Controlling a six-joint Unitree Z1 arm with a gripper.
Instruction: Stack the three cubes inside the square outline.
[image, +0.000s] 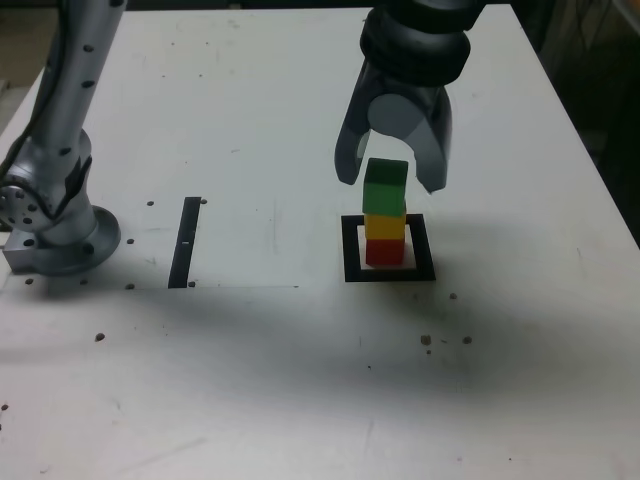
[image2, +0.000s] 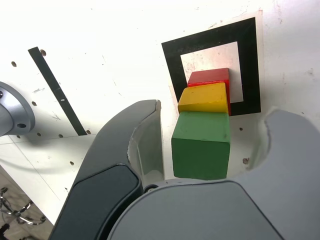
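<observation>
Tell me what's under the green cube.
The green cube sits on the yellow cube, which sits on the red cube inside the square outline. The pale centre under the red cube is partly covered.

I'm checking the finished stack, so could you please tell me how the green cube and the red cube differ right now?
The green cube tops the stack; the red cube is at the bottom, resting inside the square outline. The green cube sits between the open pincer jaws, with gaps on both sides; the red cube lies well below them. The yellow cube separates them. Both look equal in size and plain-faced.
</observation>
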